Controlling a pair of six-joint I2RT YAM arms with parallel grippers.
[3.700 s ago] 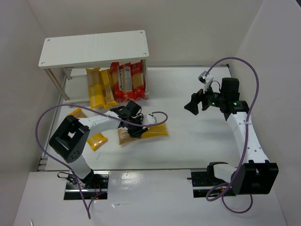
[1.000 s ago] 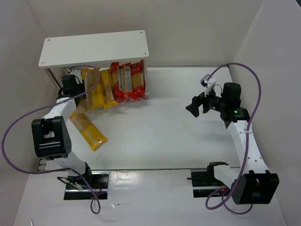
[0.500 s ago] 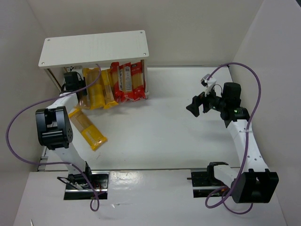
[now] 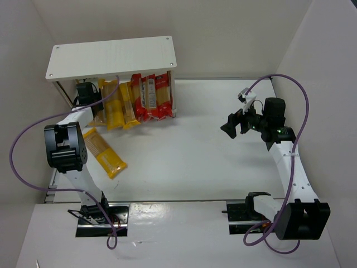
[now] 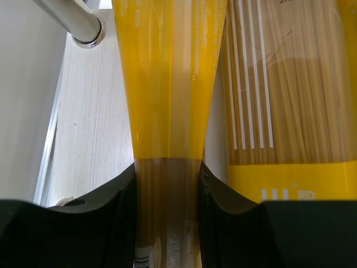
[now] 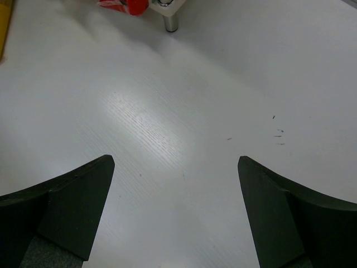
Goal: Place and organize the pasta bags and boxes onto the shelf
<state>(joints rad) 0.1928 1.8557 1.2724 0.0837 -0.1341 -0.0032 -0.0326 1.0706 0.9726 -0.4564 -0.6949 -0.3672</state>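
Note:
Between the black fingers [image 5: 111, 223] of my left gripper [image 5: 167, 190] is a yellow spaghetti pack [image 5: 170, 111], and the gripper is shut on it. From above, that gripper [image 4: 86, 96] sits under the left front of the white shelf [image 4: 111, 56], with the held pack [image 4: 98, 116] beside the other yellow packs [image 4: 114, 109] leaning on the lower tier. Red-edged packs [image 4: 153, 97] lean to their right. One more yellow pack [image 4: 103, 152] lies flat on the table. My right gripper [image 4: 231, 127] hangs open over bare table [image 6: 175, 167], far from the shelf.
A shelf leg [image 5: 72, 19] stands just left of the held pack, and a neighbouring yellow pack [image 5: 284, 111] is close on its right. White walls enclose the table on three sides. The right wrist view catches a shelf foot [image 6: 170, 21] and a red pack corner [image 6: 125, 5].

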